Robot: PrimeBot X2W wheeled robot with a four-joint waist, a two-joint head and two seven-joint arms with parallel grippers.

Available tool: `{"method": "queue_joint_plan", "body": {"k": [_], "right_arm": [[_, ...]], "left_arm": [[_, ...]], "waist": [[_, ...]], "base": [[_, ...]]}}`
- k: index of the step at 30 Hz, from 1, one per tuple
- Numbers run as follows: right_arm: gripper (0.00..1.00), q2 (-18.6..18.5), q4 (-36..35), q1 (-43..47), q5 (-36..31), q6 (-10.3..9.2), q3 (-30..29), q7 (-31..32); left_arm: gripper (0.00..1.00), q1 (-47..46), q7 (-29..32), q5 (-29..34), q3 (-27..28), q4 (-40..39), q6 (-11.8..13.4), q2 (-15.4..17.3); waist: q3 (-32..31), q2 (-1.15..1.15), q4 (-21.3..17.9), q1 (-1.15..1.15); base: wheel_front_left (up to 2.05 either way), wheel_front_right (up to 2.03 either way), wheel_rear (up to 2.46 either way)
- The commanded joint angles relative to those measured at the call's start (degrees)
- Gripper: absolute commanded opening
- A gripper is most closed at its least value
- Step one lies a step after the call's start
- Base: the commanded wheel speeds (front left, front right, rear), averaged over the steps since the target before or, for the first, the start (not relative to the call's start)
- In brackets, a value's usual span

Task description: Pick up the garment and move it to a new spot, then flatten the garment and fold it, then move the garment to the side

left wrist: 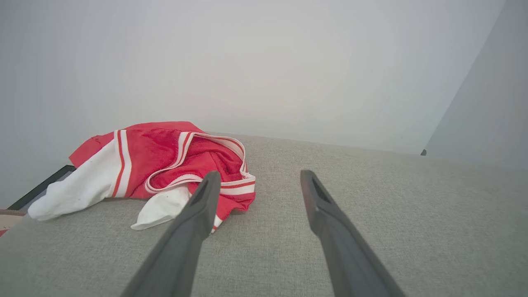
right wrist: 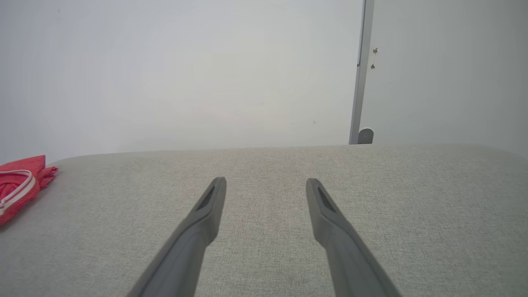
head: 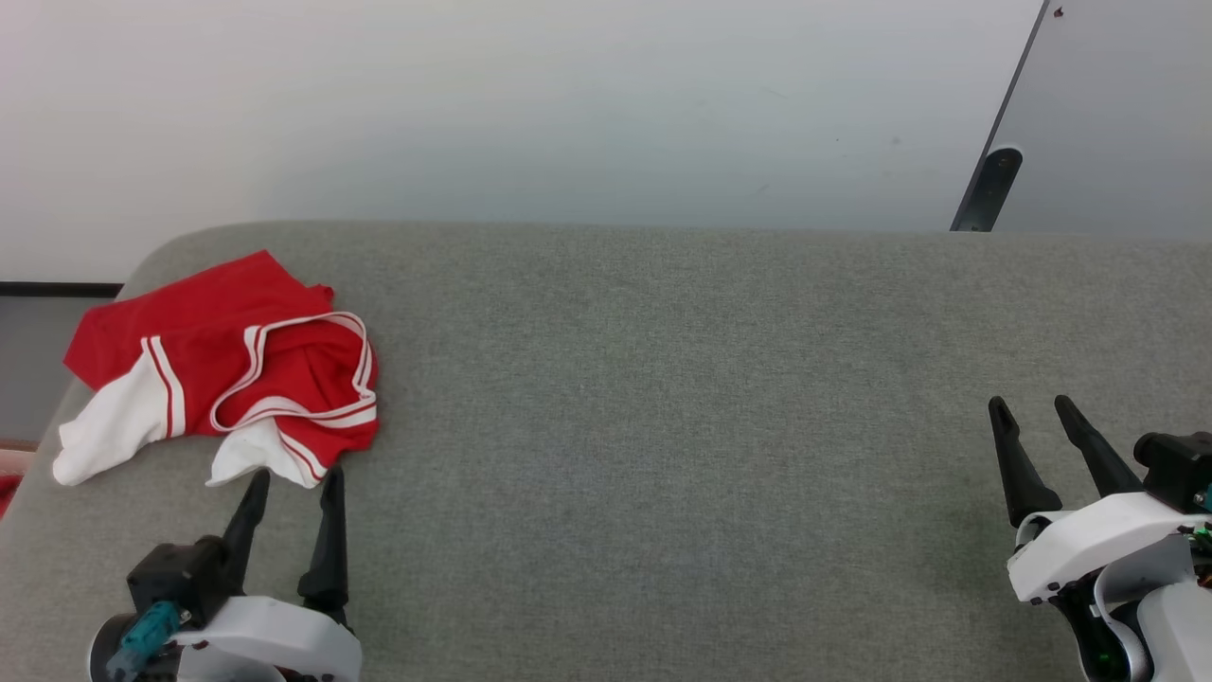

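red and white, the garment (head: 227,379) is being seen bunched at the left end of the grey surface (head: 663,426), the left gripper (head: 296,474) being held spread wide just beside it, probably for a pickup, the right gripper (head: 1028,403) likewise spread, well apart.

Grey woven upholstered surface (head: 663,426) with rounded far edge, plain white wall (head: 473,104) behind; grey panel (head: 1117,114), dark-edged, at right; soft even light

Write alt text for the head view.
A crumpled red and white garment lies at the far left of a grey surface. The open left gripper sits close to its near edge; the open right gripper is far right.
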Motion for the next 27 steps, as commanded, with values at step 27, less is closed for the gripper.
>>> {"method": "queue_joint_plan", "body": {"k": [27], "right_arm": [[1.00,-0.2,0.8,0.8,-9.0,0.05,-2.3,-3.6]], "left_arm": [[1.00,-1.8,-3.1,5.8,0.3,4.1,-1.5,1.8]], "waist": [[0.2,0.00,-0.4,0.00]], "base": [[0.00,0.00,0.00]]}}
